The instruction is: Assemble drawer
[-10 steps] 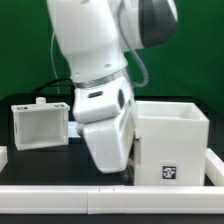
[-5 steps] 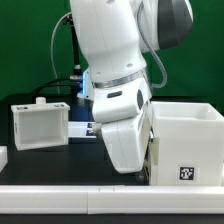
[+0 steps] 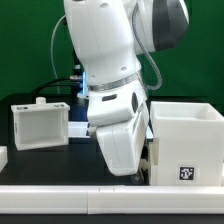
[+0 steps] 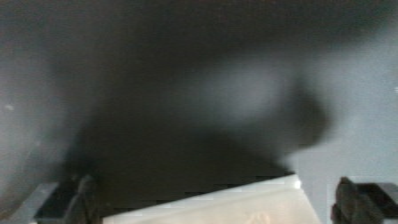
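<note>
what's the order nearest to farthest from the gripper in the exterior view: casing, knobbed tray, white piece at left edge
1. casing, right beside the gripper, on the exterior view's right
2. knobbed tray, on the exterior view's left
3. white piece, at that view's far left edge

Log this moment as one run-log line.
arm: low beside casing | jaws: open, white part between them, gaps either side | knobbed tray: exterior view's left, apart from arm
</note>
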`<action>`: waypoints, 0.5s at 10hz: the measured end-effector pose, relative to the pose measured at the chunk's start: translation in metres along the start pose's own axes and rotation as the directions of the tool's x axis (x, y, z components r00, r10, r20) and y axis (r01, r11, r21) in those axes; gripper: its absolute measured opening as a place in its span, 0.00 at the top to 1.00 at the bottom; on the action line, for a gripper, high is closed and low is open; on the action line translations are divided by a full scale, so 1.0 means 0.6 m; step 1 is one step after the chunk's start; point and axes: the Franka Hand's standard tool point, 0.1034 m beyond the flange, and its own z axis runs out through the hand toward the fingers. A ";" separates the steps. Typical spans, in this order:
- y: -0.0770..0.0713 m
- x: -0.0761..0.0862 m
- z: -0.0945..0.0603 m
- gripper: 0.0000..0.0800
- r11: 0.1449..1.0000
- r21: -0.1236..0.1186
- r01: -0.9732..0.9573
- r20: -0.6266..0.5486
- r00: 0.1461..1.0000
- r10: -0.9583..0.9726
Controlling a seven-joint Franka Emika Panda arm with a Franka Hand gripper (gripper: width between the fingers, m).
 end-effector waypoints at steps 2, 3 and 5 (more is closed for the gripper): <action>0.002 -0.004 -0.002 0.18 1.000 -0.001 0.006 0.001 1.000 -0.006; 0.009 -0.025 -0.014 0.18 1.000 -0.012 0.018 0.007 1.000 -0.018; 0.016 -0.057 -0.030 0.18 0.999 -0.047 -0.008 0.020 1.000 0.009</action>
